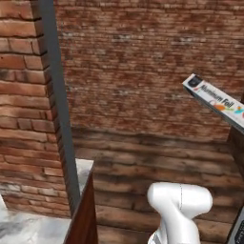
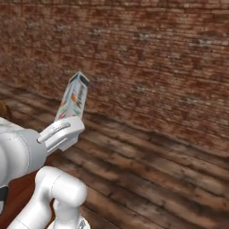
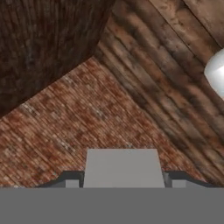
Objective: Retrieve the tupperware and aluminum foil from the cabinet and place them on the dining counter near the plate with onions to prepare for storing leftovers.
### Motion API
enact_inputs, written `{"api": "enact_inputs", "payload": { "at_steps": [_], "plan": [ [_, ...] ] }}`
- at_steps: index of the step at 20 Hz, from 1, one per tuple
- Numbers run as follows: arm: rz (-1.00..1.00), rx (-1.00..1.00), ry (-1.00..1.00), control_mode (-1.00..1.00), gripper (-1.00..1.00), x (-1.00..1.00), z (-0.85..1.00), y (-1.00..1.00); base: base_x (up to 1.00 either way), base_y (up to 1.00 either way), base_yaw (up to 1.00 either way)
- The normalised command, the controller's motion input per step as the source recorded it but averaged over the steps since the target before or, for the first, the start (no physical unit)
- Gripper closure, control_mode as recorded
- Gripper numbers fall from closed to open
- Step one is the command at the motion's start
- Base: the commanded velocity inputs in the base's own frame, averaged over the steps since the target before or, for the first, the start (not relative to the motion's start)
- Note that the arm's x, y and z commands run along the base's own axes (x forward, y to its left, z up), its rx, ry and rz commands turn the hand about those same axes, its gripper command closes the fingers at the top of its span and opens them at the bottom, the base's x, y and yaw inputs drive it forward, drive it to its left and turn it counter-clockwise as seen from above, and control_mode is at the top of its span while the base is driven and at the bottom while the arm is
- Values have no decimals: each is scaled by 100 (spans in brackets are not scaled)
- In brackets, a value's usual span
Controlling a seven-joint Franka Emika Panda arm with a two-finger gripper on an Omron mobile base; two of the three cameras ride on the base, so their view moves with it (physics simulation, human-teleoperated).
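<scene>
White carton w/ orange & teal marks, the aluminum foil [image 1: 215, 101], is up in the air, carried by the arm. In the right base view the foil [image 2: 74, 98] sticks up slantwise out of the hand, dark end uppermost, brick wall [image 2: 147, 58] behind it and plank floor [image 2: 156, 165] below. In the hand view the gripper [image 3: 123, 177] has a pale flat box end sitting between its two dark tips, so I'd say it's clamped on the foil at a middling width, not wide.

Progress, as far as I can judge: foil is out of the cabinet and in transit, not yet set down. A corner of marble surface [image 1: 28, 226] w/ a red-brown wood side shows low in the left base view; can't tell whether that's the dining counter. Left to do: get foil to the counter by the onion plate and put it down. Tupperware: can't tell whether it's been fetched.
</scene>
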Motion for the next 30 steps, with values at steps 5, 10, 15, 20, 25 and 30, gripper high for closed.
{"api": "enact_inputs", "payload": {
  "at_steps": [5,10,15,20,25,30],
  "plan": [
    [0,0,0,100,100,0,0,0,100,-8,37],
    [0,0,0,100,100,0,0,0,100,-7,43],
    [0,0,0,100,100,0,0,0,100,-6,49],
    [0,0,0,100,100,0,0,0,100,-5,53],
    [0,0,0,100,100,0,0,0,100,-8,55],
    [0,0,0,100,100,0,0,0,100,-4,59]
  ]
}}
